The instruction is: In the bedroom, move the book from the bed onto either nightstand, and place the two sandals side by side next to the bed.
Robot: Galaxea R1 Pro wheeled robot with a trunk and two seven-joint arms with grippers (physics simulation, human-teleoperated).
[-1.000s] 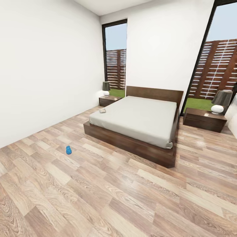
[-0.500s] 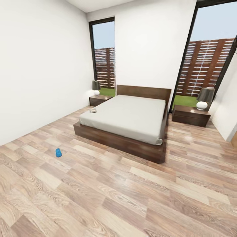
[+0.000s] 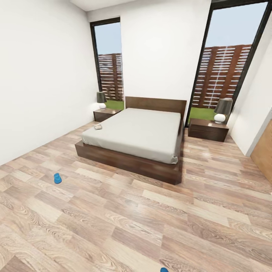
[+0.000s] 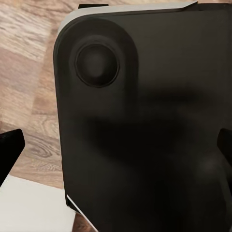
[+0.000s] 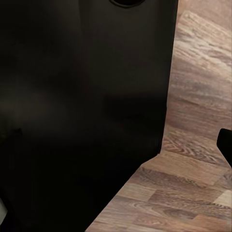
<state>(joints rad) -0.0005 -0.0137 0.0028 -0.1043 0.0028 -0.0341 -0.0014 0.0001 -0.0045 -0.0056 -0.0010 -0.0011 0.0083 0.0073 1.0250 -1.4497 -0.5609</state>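
The bed (image 3: 136,132), with a pale mattress and dark wooden frame, stands across the room in the head view. The book (image 3: 98,127) lies on the mattress near its front left corner. A nightstand (image 3: 105,115) stands at the bed's left and another nightstand (image 3: 208,129) at its right, each with a lamp on it. One blue sandal (image 3: 57,178) lies on the floor far left of the bed. A second sandal (image 3: 164,269) peeks in at the picture's bottom edge. My left gripper (image 4: 116,150) is open and empty, fingertips (image 4: 10,150) wide apart. My right gripper (image 5: 116,145) is also open.
Two tall dark-framed windows (image 3: 109,68) flank the headboard. A brown wooden door (image 3: 264,151) shows at the right edge. Wood-plank floor (image 3: 132,219) stretches between me and the bed. Both wrist views look onto my own dark body (image 4: 145,121) above the floor.
The camera has moved, so the whole room has slid left. The second sandal and the door at the right have come into view. Nothing in the room has moved.
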